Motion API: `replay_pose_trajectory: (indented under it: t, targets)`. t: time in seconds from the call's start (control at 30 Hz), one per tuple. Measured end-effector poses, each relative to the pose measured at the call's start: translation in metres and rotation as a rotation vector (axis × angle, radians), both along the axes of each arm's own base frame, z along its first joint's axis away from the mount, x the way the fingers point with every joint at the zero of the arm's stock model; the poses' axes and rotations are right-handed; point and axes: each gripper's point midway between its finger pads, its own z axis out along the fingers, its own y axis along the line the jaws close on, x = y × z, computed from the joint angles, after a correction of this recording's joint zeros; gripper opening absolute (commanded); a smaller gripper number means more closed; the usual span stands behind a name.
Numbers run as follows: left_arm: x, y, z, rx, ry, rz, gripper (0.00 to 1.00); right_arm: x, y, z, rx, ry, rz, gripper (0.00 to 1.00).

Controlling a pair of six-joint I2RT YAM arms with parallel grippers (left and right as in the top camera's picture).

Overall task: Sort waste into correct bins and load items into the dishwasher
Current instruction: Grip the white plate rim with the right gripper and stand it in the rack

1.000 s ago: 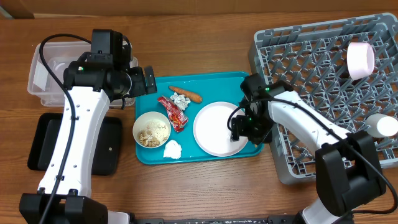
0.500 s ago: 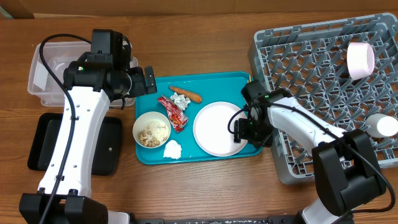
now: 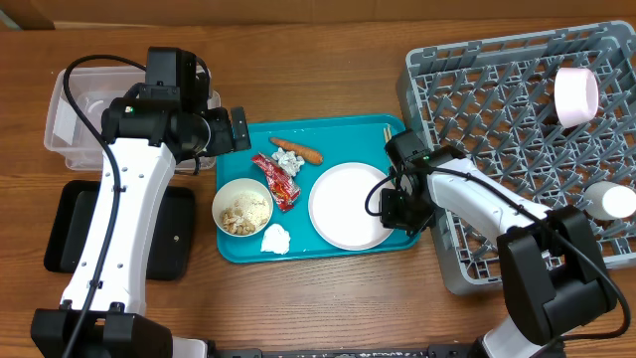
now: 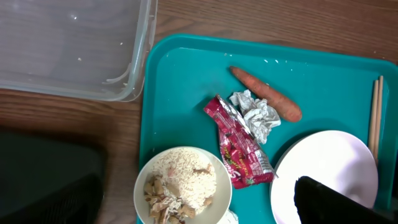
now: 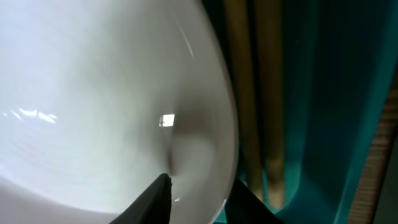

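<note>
The pale plate (image 3: 343, 204) (image 4: 323, 168) (image 5: 93, 93) lies on the right of the teal tray (image 3: 348, 127). My right gripper (image 3: 393, 211) (image 5: 199, 199) is closing on the plate's right rim, one finger on top and one outside the edge. Wooden chopsticks (image 3: 387, 130) (image 4: 375, 118) (image 5: 258, 93) lie beside that rim. A bowl (image 3: 242, 207) (image 4: 183, 186) of rice leftovers, a red wrapper (image 3: 278, 179) (image 4: 242, 146), a carrot stick (image 3: 298, 149) (image 4: 267, 99) and crumpled paper (image 3: 288, 159) (image 4: 258, 112) fill the tray's left. My left gripper (image 3: 238, 129) (image 4: 193, 205) hangs open above them, holding nothing.
The grey dish rack (image 3: 497, 109) stands at the right with a pink cup (image 3: 576, 94) and a white item (image 3: 608, 201) in it. The clear tub (image 3: 60, 119) (image 4: 74, 50) sits at the far left, the black tray (image 3: 70, 229) in front of it. Another paper scrap (image 3: 275, 238) lies near the bowl.
My right gripper has shifted slightly along the plate's right edge and its jaws have closed in on the rim. The left arm has not moved.
</note>
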Motion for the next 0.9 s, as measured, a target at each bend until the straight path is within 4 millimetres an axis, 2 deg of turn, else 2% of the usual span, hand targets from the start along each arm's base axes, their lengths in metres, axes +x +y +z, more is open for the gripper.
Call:
replay_pose_trajectory:
  t: [0.17, 0.3, 0.53, 0.63, 0.7, 0.77, 0.8, 0.9]
  targets:
    - [0.0, 0.0, 0.0, 0.0, 0.0, 0.0, 1.0, 0.002, 0.001, -0.001, 0.003, -0.01, -0.001, 0.04]
    - [0.0, 0.0, 0.0, 0.0, 0.0, 0.0, 1.0, 0.008, 0.004, 0.0, 0.019, -0.03, -0.013, 0.04]
    - [0.0, 0.0, 0.0, 0.0, 0.001, 0.0, 1.0, 0.007, 0.003, 0.001, 0.014, -0.022, -0.015, 0.04]
    - [0.0, 0.0, 0.0, 0.0, 0.001, 0.0, 1.0, 0.011, 0.002, 0.009, -0.004, -0.025, -0.014, 0.04]
    - [0.0, 0.0, 0.0, 0.0, 0.001, 0.0, 1.0, 0.019, 0.0, 0.021, -0.03, -0.05, -0.01, 0.04]
    - [0.0, 0.0, 0.0, 0.0, 0.001, 0.0, 1.0, 0.035, -0.003, 0.043, -0.061, -0.113, -0.008, 0.04]
    - [0.0, 0.0, 0.0, 0.0, 0.001, 0.0, 1.0, 0.045, -0.004, 0.056, -0.072, -0.156, -0.01, 0.04]
    - [0.0, 0.0, 0.0, 0.0, 0.0, 0.0, 1.0, 0.083, -0.01, 0.112, -0.115, -0.354, -0.01, 0.04]
